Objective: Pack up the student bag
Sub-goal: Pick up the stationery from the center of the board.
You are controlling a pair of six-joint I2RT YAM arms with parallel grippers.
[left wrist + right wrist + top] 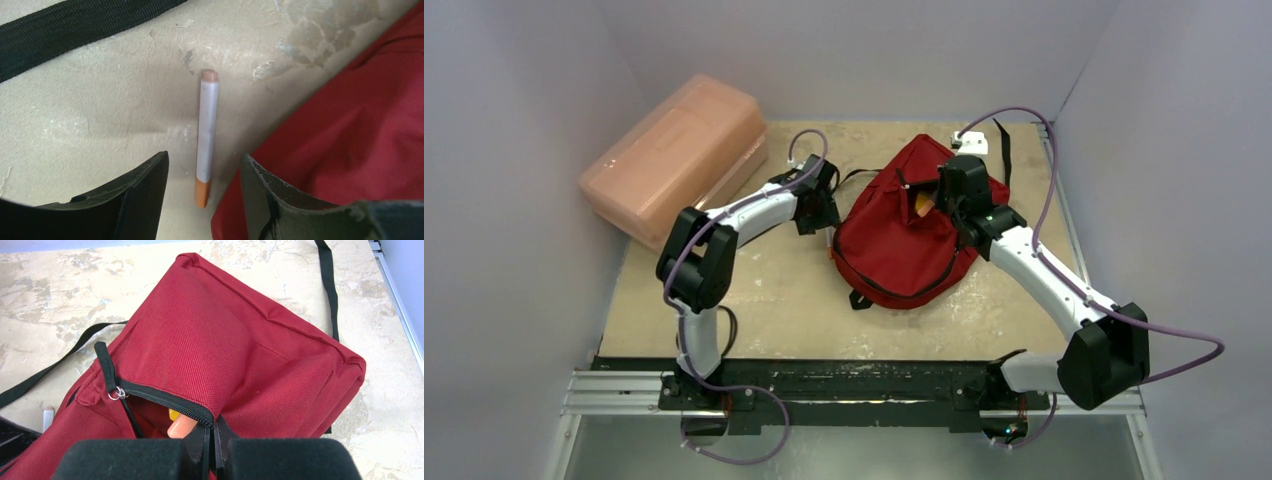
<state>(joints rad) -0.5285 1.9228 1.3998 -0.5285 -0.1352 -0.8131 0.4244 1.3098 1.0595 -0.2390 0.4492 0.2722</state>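
The student bag (894, 245), dark red with black zippers, lies mid-table. My right gripper (212, 429) is shut on the zipper edge of its opening and holds the flap (200, 335) up. Inside the opening I see a peach rounded item (181, 427) with a yellow thing behind it. A white pen with orange ends (207, 131) lies on the table right beside the bag's left edge (360, 130). My left gripper (204, 161) hangs open just above the pen's near end, one finger on each side, not touching it. In the top view this gripper (822, 218) stands at the bag's left.
A pink translucent box (674, 155) sits at the back left against the wall. Black straps (75, 25) trail from the bag across the table. Walls close in the left, right and back sides.
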